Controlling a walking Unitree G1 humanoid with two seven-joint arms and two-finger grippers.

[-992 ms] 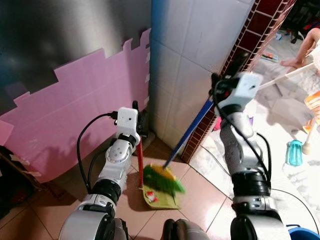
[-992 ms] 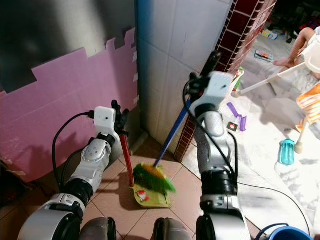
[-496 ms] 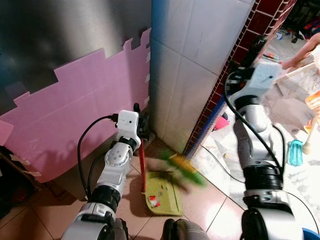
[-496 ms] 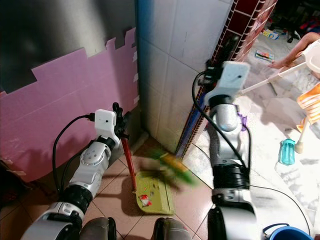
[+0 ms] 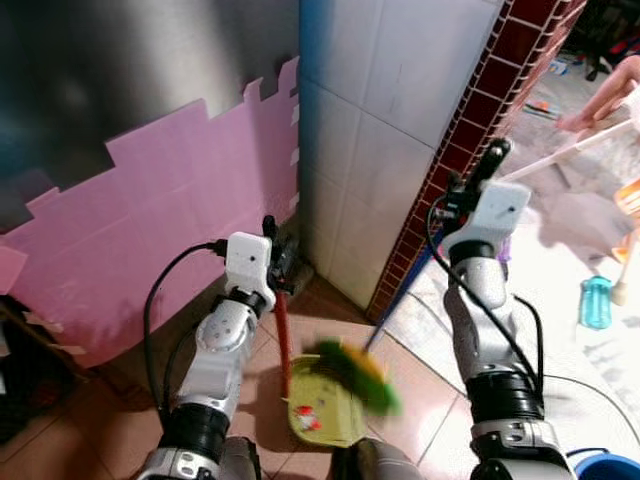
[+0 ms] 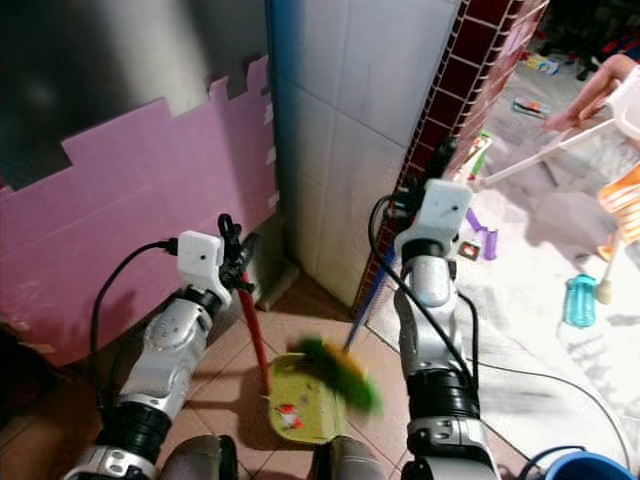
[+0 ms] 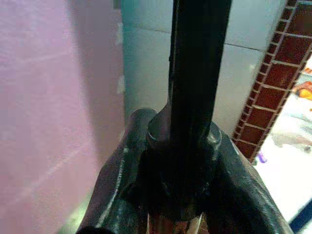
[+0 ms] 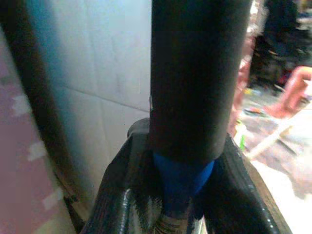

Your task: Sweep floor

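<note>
Green bristles of the broom (image 5: 352, 367) sit blurred over the green dustpan (image 6: 296, 413) on the tiled floor (image 5: 100, 420), at the corner of the white-tiled wall (image 5: 390, 150). A few red and white scraps lie in the pan.

Left hand (image 5: 272, 268) is clamped on the top of the dustpan's red handle (image 5: 284, 335), which stands near upright; left wrist view shows both fingers (image 7: 122, 195) wrapped round the shaft. Right hand (image 5: 468, 193) grips the broom's blue pole (image 6: 362, 300) high up, fingers (image 8: 122, 200) closed round it in the right wrist view.

Handling, as a judgement:
- Broom looks light: stiff pole, soft springy bristles. A high grip gives long leverage but poor control at the head, so short strokes suit it.
- Smooth round pole may twist in a two-finger grip; a firm hold is needed.
- Dustpan looks like thin plastic, light, likely to skid on glossy tile when the bristles push it. The handle grip has to press the lip down.

A person's leg (image 6: 600, 85) is off to the right, well apart.
</note>
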